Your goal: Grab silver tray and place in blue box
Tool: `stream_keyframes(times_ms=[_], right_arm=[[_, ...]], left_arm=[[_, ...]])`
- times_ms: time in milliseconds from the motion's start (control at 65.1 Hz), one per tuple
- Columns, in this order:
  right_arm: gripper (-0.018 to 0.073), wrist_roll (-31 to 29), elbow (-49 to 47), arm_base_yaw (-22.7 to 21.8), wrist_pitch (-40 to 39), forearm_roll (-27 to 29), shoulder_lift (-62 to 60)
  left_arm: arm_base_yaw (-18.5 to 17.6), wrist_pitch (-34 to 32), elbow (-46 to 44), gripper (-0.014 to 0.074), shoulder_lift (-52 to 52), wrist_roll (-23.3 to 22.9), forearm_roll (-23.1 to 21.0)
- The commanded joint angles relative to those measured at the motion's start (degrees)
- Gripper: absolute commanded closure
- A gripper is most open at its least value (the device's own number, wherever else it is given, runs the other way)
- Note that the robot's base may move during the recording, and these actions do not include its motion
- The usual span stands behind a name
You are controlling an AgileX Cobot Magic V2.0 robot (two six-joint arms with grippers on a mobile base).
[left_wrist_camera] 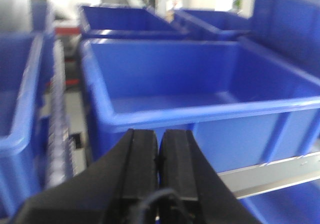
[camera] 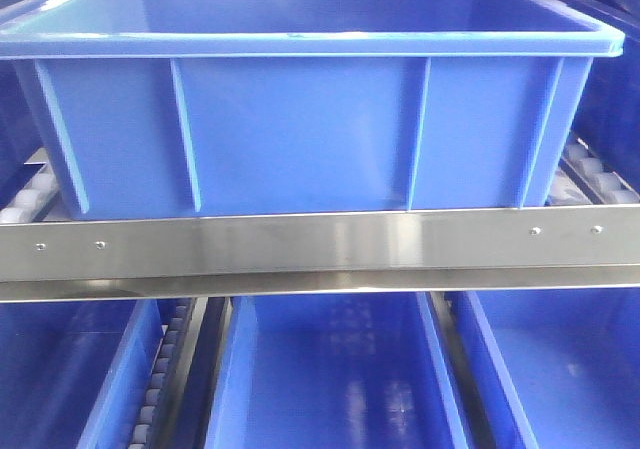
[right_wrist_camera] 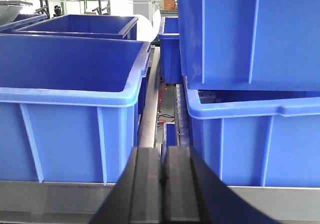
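Blue box point(camera: 300, 129): deep glossy plastic crate, ribbed walls, lipped rim, behind a brushed steel rail point(camera: 320, 249) at 6 o'clock. Left gripper point(left_wrist_camera: 158, 151) and right gripper point(right_wrist_camera: 163, 169): black jaws pressed together, holding nothing.

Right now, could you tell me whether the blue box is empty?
Apparently empty: the left wrist view shows the blue box with bare floor and no silver tray inside; its nearest floor strip is hidden.

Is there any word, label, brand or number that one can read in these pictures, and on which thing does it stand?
None can be read. The blue box and the steel rail carry no visible print. In the right wrist view, an orange object far behind is too small and blurred to read.
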Motion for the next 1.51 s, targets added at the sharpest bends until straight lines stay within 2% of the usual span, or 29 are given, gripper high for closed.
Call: stream_keyframes(times_ms=[0, 46, 92, 200, 277, 446, 507, 553, 1491], right_arm=[[0.0505, -0.8, -1.0, -0.2, -5.3, -0.6, -1.2], [0.0505, -0.8, -1.0, -0.2, -5.3, -0.6, -1.2], [0.0505, -0.8, -1.0, -0.2, -5.3, -0.6, -1.2], [0.0505, -0.8, -1.0, -0.2, -5.3, -0.6, -1.2], [0.0505, -0.8, -1.0, -0.2, -5.3, -0.6, -1.2], [0.0505, -0.8, -1.0, -0.2, -5.3, -0.6, -1.2], [0.0505, -0.8, -1.0, -0.2, -5.3, -0.6, -1.2], [0.0505, -0.8, -1.0, -0.2, -5.3, -0.6, -1.2], [0.0505, -0.8, -1.0, -0.2, -5.3, -0.6, -1.2]], left_arm=[[4.0, -3.2, 0.4, 0.0610, -2.2, 7.2, -6.2], [7.2, -4.4, 2.5, 0.0610, -4.7, 14.6, -11.4], [10.2, -4.6, 4.3, 0.0610, -7.0, 17.5, -14.2], [15.7, -6.1, 8.9, 0.0610, -10.3, 17.5, -15.0], [17.7, -9.5, 11.4, 0.0610, -9.9, 17.5, -15.0], [18.1, -15.2, 17.8, 0.0610, -10.0, 17.1, -15.0], [18.3, -15.6, 19.4, 0.0610, -10.0, 15.1, -15.0], [18.7, -13.9, 19.2, 0.0610, -10.0, 14.5, -15.0], [18.8, -14.9, 19.2, 0.0610, -10.2, 14.5, -15.0]])
